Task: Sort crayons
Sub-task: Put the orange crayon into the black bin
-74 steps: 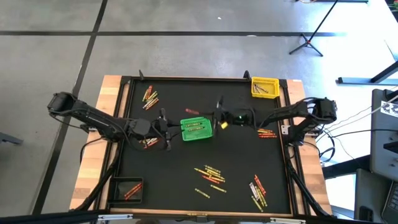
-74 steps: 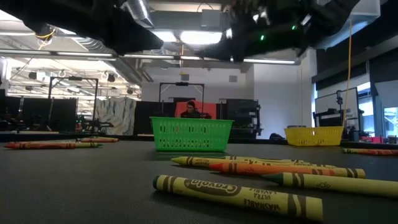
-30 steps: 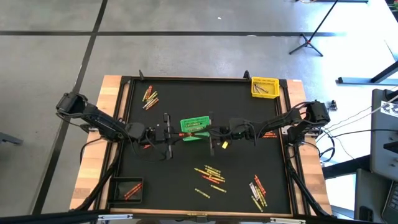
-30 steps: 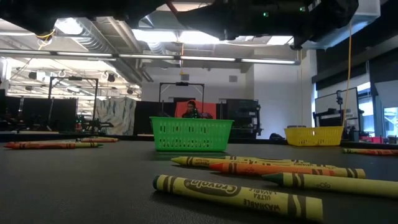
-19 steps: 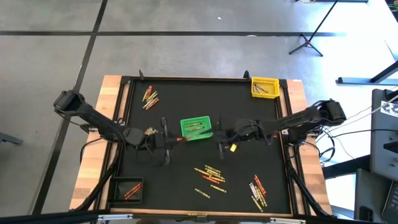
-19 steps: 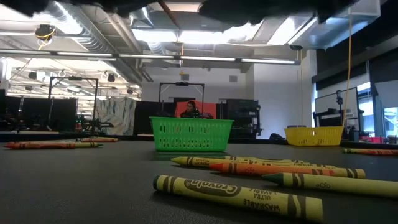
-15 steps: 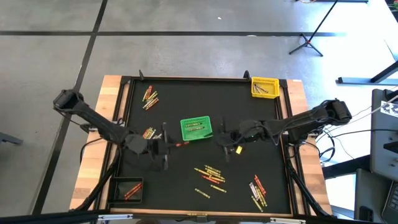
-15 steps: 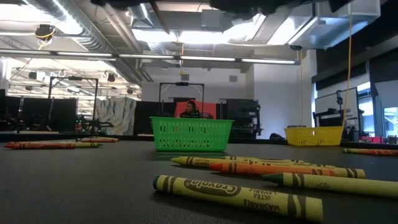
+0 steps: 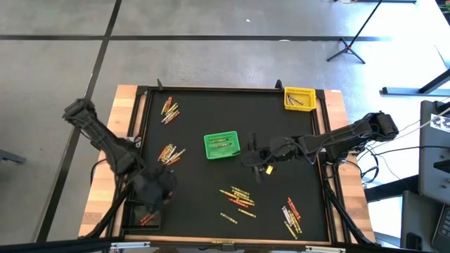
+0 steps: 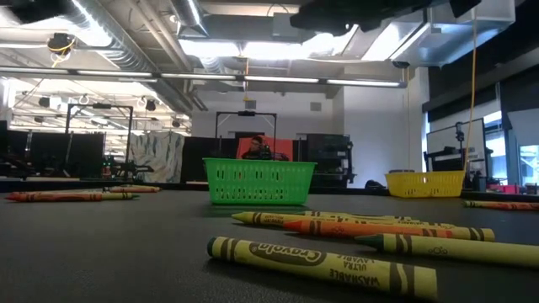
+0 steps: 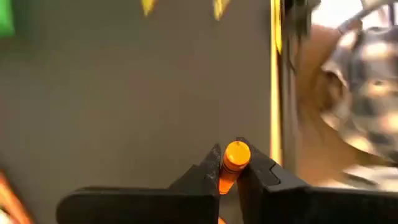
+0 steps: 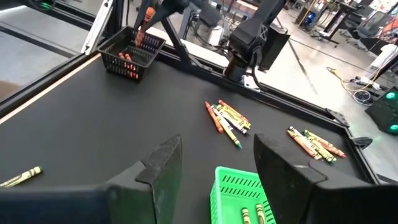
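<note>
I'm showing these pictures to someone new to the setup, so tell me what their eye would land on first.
The bright green basket at the middle of the black table stands out first, with the yellow basket in the far right corner. Next, the left gripper, shut on an orange crayon, over the black basket at the near left corner. Loose crayons lie scattered in clusters, and the right gripper hangs open beside the green basket.

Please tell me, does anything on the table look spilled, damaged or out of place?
Nothing looks damaged. Loose crayons lie scattered on the black table, as expected mid-sorting. The green basket, yellow basket and black basket all stand upright.
</note>
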Controlling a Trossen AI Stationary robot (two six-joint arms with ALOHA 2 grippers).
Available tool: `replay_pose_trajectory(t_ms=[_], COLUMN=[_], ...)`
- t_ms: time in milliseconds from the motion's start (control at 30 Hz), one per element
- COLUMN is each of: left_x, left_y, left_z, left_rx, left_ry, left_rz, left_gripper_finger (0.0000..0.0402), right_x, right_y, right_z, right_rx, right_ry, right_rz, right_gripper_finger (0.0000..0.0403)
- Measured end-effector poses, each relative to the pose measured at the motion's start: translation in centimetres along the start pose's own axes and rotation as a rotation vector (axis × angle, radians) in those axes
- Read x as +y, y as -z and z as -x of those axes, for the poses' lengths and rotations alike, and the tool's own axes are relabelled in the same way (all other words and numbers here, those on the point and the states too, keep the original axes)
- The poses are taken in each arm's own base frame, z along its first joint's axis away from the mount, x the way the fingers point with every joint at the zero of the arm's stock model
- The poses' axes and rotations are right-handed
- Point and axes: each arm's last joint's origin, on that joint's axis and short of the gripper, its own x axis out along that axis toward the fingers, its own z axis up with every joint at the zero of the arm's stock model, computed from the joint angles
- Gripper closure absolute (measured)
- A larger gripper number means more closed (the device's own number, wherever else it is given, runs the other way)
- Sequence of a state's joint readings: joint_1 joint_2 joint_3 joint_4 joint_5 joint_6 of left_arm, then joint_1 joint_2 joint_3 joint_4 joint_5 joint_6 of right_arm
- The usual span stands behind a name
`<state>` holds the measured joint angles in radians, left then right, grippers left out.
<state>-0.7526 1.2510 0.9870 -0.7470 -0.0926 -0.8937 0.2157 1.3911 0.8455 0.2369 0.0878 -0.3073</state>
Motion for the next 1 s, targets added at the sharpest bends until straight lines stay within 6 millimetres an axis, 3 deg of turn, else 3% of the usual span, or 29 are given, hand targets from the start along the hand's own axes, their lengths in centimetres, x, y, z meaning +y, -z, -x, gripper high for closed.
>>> replay_pose_trajectory(t_ms=[233, 400, 567, 800, 1000], left_x=[-0.2, 0.2, 0.7, 0.8, 1.7], left_y=[5.9, 8.2, 8.7, 8.2, 6.4], left_z=[-2.2, -3.4, -3.7, -3.2, -1.5], left_rx=[0.208, 0.273, 0.300, 0.340, -0.008], left_ry=[-0.009, -0.022, -0.056, -0.007, 0.008], left_rz=[0.271, 0.427, 0.506, 0.460, 0.181], left_gripper_finger=[0.0389, 0.0389, 0.0361, 0.0313, 0.0310], right_x=[0.0, -0.2, -0.4, -0.3, 0.2], right_y=[-0.1, -0.4, -0.8, -0.5, -0.1], right_z=[0.0, 0.0, 0.0, 0.0, 1.9], right_rx=[-0.010, -0.041, -0.075, -0.046, 0.148], right_ry=[0.003, 0.030, 0.061, 0.052, 0.087], right_rz=[0.023, 0.060, 0.067, 0.020, -0.126], right_gripper_finger=[0.0206, 0.0206, 0.0206, 0.0206, 0.0206])
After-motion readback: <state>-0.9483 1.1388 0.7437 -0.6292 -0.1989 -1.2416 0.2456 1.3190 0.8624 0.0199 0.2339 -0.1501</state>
